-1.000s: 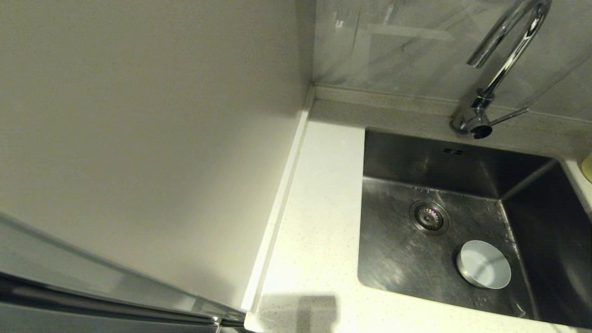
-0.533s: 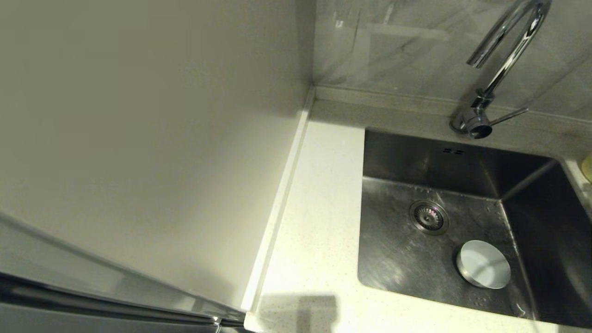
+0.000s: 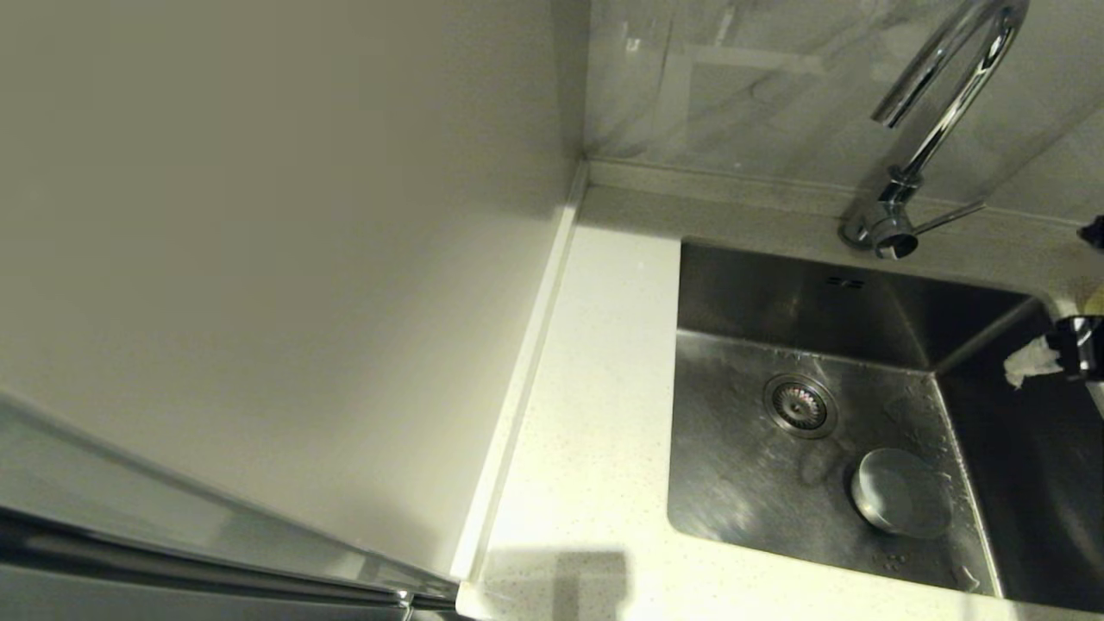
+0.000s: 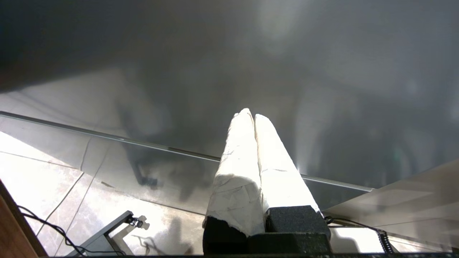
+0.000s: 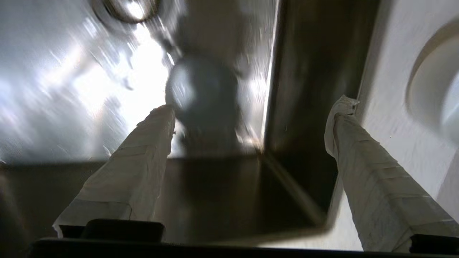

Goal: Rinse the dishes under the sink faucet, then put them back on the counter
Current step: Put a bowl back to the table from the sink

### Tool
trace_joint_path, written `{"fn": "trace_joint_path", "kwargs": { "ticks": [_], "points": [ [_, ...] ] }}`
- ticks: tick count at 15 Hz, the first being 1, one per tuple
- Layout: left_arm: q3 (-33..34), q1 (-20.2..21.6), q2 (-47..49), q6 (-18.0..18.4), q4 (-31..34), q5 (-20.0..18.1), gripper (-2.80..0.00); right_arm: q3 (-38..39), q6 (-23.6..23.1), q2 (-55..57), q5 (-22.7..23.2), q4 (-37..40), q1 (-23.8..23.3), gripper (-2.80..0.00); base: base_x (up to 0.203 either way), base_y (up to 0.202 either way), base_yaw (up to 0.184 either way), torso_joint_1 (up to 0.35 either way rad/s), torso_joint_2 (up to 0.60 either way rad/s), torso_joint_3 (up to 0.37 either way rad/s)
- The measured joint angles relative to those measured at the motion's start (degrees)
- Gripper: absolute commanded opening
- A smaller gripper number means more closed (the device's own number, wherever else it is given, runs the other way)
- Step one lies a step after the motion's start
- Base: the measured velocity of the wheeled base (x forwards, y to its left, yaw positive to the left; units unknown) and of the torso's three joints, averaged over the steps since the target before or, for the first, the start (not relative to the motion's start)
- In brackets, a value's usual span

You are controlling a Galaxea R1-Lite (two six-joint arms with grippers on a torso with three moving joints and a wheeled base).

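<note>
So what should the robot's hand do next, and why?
Probably lower the open right gripper toward the bowl on the sink floor. The gripper is at the sink's right edge, holding nothing, and the bowl sits apart from the faucet, unrinsed as far as visible.

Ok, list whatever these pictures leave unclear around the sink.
- Faucet: arch cut off by the head view's top edge.
- Right gripper, open: mostly beyond the head view's right edge.
- Bowl in the sink: blurred, right wrist view.
- Bowl on the counter: cut off, right wrist view.
- Left gripper, shut: its view misses the sink.
</note>
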Motion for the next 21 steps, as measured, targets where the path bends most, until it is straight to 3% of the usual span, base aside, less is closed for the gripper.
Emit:
{"fn": "trace_joint_path", "kwargs": {
  "ticks": [5, 9, 12, 14, 18, 21],
  "points": [
    [0.0, -0.02, 0.0, 0.0, 0.0, 0.02, -2.8, 7.37, 3.51, 6.23, -13.78, -0.98, 4.73, 0.0, 0.0, 0.0, 0.0, 0.0, 0.0, 0.0],
    [0.0, -0.02, 0.0, 0.0, 0.0, -0.02, -2.8, 7.96, 12.67, 13.54, -23.19, -2.39, 10.44, 0.0, 0.0, 0.0, 0.0, 0.0, 0.0, 0.0],
    [0.0, -0.02, 0.0, 0.0, 0.0, 0.01, -2.8, 7.54, 22.71, 18.73, -29.15, -2.34, 16.39, 0.0, 0.0, 0.0, 0.0, 0.0, 0.0, 0.0],
    [0.0, -0.02, 0.0, -0.02, 0.0, 0.0, -2.8, 6.5, 27.92, 21.24, -27.91, -2.26, 19.27, 0.0, 0.0, 0.0, 0.0, 0.0, 0.0, 0.0],
    [0.0, -0.05, 0.0, 0.0, 0.02, 0.0, -2.8, 3.57, 33.74, 25.0, -17.96, -1.87, 20.72, 0.0, 0.0, 0.0, 0.0, 0.0, 0.0, 0.0],
    [0.0, -0.02, 0.0, 0.01, 0.0, 0.0, -2.8, 2.07, 36.01, 28.53, -17.02, -1.9, 20.75, 0.0, 0.0, 0.0, 0.0, 0.0, 0.0, 0.0]
  ]
}}
